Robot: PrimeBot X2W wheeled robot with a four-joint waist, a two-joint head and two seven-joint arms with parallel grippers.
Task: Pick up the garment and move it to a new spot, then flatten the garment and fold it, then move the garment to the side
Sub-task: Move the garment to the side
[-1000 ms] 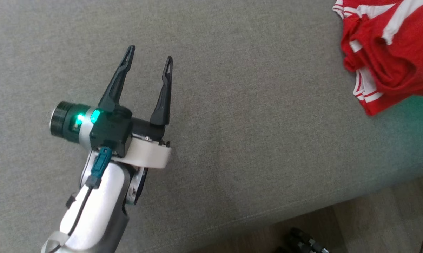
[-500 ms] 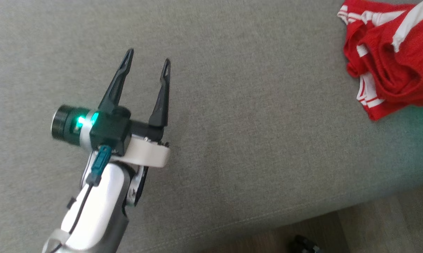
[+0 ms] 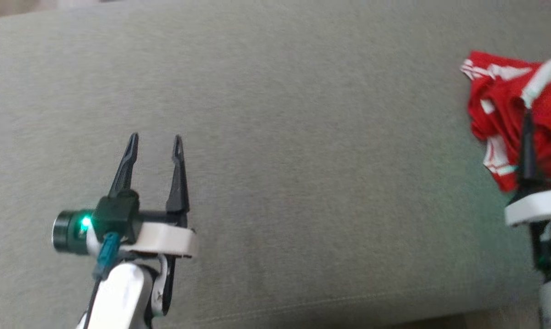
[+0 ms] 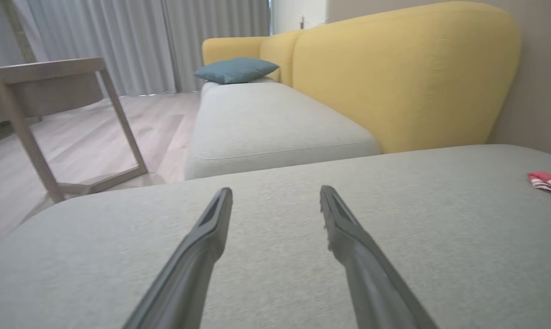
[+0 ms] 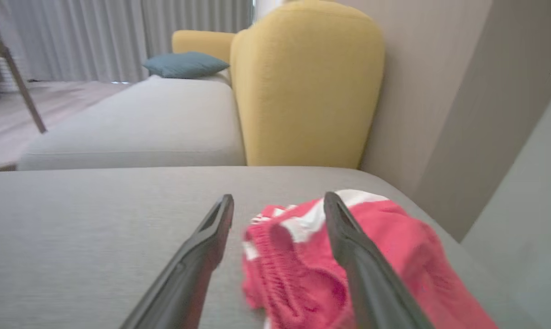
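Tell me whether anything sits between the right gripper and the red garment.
Nothing visible does. The right gripper, jaws open, points straight at the red garment, which lies crumpled on the grey cushion; the garment itself lies before the fingers.

Counted at the scene: one red-and-white garment (image 3: 501, 98); two grippers, left gripper (image 3: 155, 137) and right gripper (image 5: 279, 199), two dark fingers apiece. Also tallied: two grey seat cushions (image 4: 275, 123), two yellow backrest sections (image 4: 394, 77), one teal pillow (image 4: 235, 69), one wooden table frame (image 4: 120, 105).
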